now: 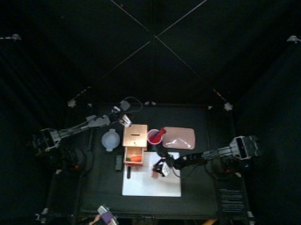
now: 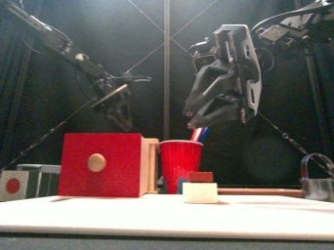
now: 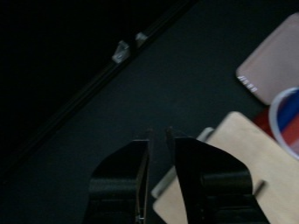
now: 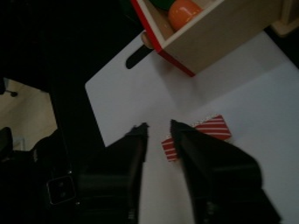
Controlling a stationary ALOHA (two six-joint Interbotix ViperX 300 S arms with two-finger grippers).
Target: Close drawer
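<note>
Drawer [image 1: 135,158] stands pulled out toward the near side from a light wooden box unit [image 3: 233,149] left of the table's middle, its red front panel with a round tan knob [image 2: 98,163] facing near and its tray reaching over the far left part of the white mat [image 4: 251,96]. It looks like a light, stiff wooden piece that should slide on a straight push. The flat red face around the knob is probably the best place to press, since no grasp is needed. The unit itself seems light too, so a hard shove might move the whole box instead of seating the tray. An orange toy carrot lies inside and could roll. The right gripper [image 4: 158,129] hangs over the mat just near of the drawer front, its jaws a narrow gap apart and holding nothing. A small red-and-white striped block [image 4: 211,129] lies on the mat below it, close to the push path, and may get knocked. The left gripper [image 3: 163,138] hovers at the far side of the box unit; it is slightly open. A red cup [image 2: 181,164] stands just right of the unit, with a pale pink flat thing [image 1: 179,138] beyond it on the right, both clear of the drawer's travel.
</note>
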